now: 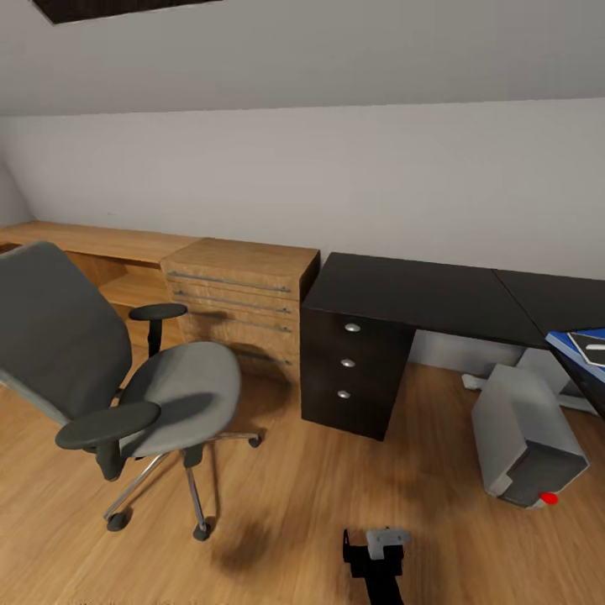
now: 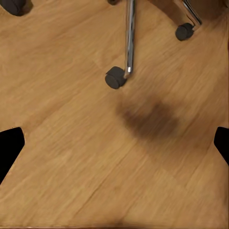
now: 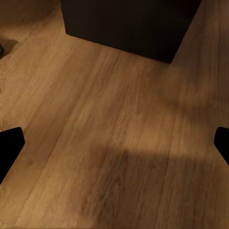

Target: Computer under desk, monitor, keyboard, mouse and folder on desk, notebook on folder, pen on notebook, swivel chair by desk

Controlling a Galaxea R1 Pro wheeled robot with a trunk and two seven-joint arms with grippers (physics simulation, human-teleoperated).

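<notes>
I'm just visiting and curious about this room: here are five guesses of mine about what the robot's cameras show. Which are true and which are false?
1. The swivel chair has a blue folder lying on its seat. False: the seat is bare; a blue folder lies on the desk's far right part.
2. The desk has a black top and drawers with round silver knobs. True.
3. The computer stands upright on the desk. False: it is on the floor under the desk.
4. A light wooden chest stands between the chair and the desk. True.
5. Both grippers, left and right, are open over bare floor. True.
</notes>
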